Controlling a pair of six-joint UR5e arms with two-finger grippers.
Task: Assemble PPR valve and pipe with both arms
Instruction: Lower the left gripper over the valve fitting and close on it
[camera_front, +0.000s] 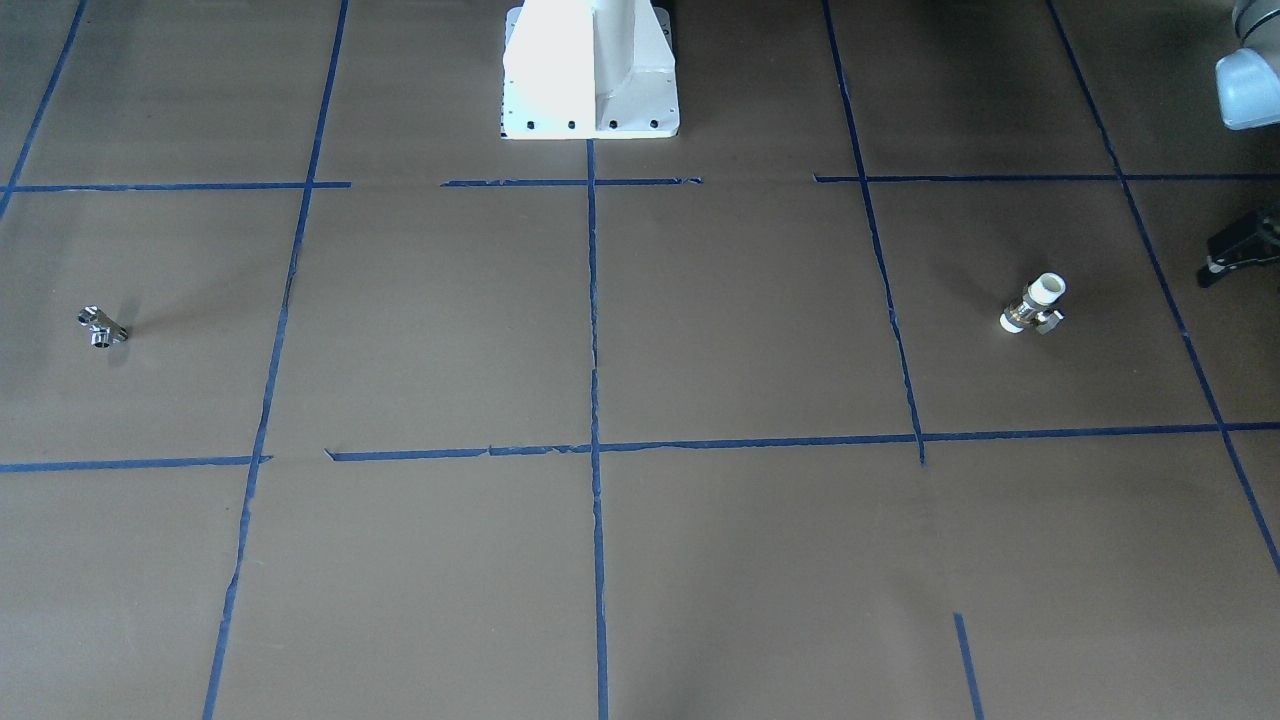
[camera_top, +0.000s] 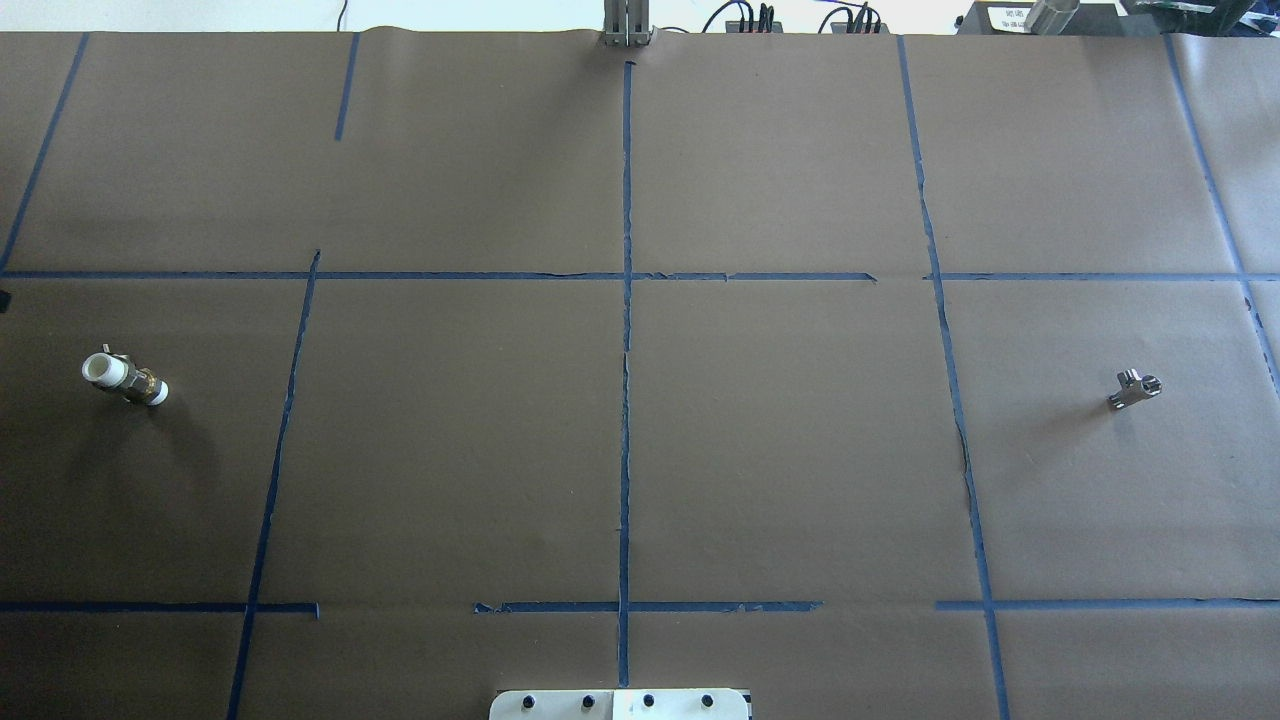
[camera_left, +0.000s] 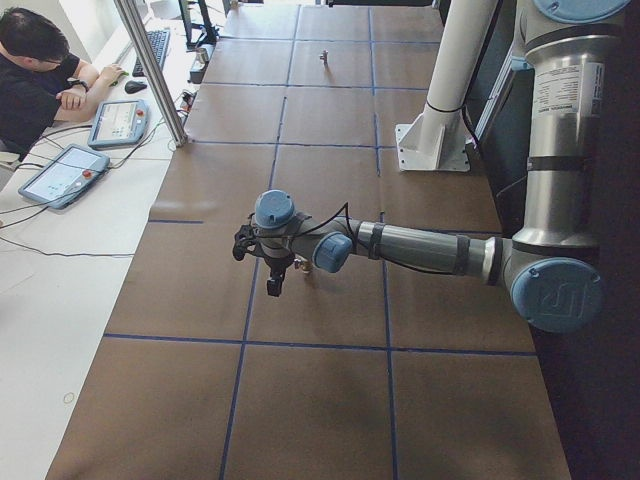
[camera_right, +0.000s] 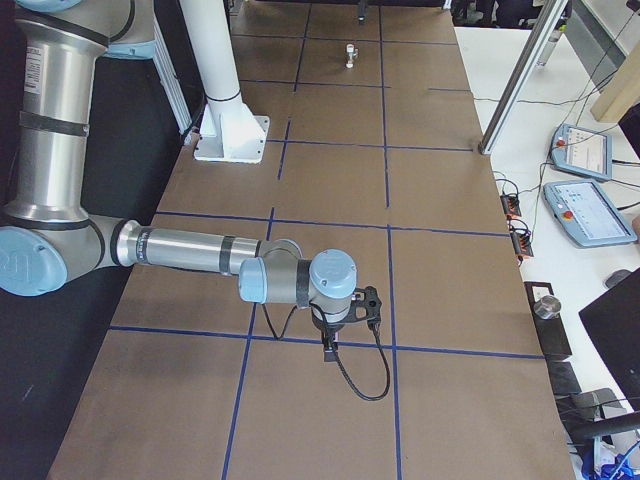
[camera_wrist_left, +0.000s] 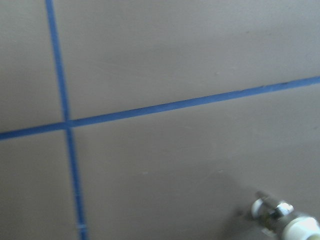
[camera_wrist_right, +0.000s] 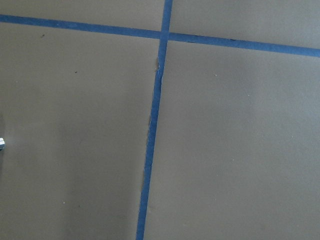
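left gripper (camera_left: 272, 284) near PPR valve (camera_front: 1035, 305); grip: nothing | right gripper (camera_right: 329, 349) grip: nothing | pipe (camera_front: 102, 327) lying free

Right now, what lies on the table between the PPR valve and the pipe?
No object: in the overhead view the stretch from PPR valve to pipe is bare brown paper crossed by blue tape lines.

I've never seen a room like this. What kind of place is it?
Probably a robot lab. The left arm and right arm reach over a table gridded with blue tape, and a man sits beside control tablets.
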